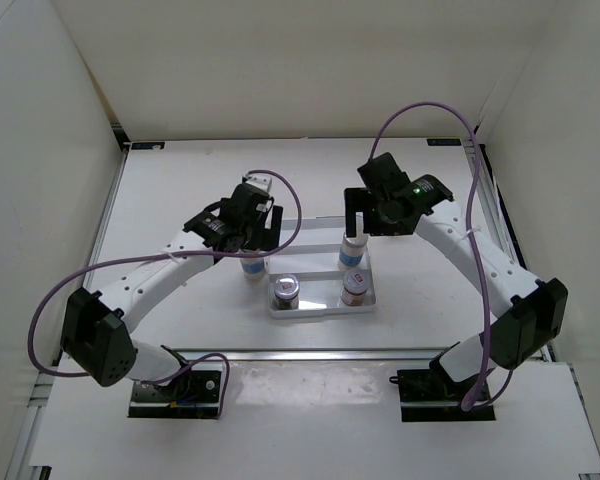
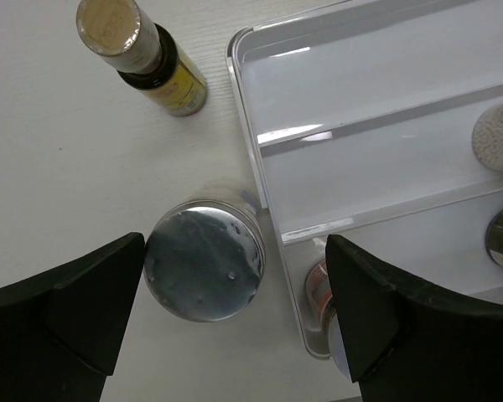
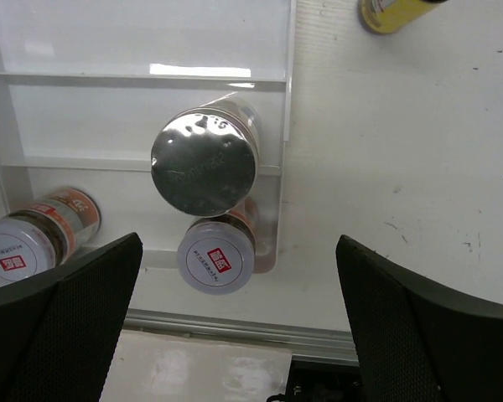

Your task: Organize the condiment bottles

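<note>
the left gripper (image 2: 235, 311) hangs with its fingers (image 2: 67, 322) spread wide. the left cylinder (image 2: 203, 264) stands upright between them on the bare table, silver top toward the wrist camera, long axis straight up. it sits nearer the left finger, with a gap on both sides. how far down its body the pads reach i can't tell from above. the left yellow bottle (image 2: 142, 54) stands farther out, well clear of the fingers.

just right of the cylinder runs the rim of the tray (image 2: 245, 117), close beside it, so the right finger hangs over the tray's near corner, where the left dark jar (image 2: 320, 293) peeks out beside it. i'd judge that the tight spot: the hand probably wants shifting left before it closes. the tray's two farther lanes are open on this side.

further right, the right cylinder (image 3: 204, 167) stands in the middle lane by the tray's right wall, the right dark jar (image 3: 215, 255) just in front of it. the right gripper (image 3: 239, 314) is spread too, holding nothing, above them. the right yellow bottle (image 3: 394, 12) stands outside the tray beyond its right edge, nearer the right arm.
</note>
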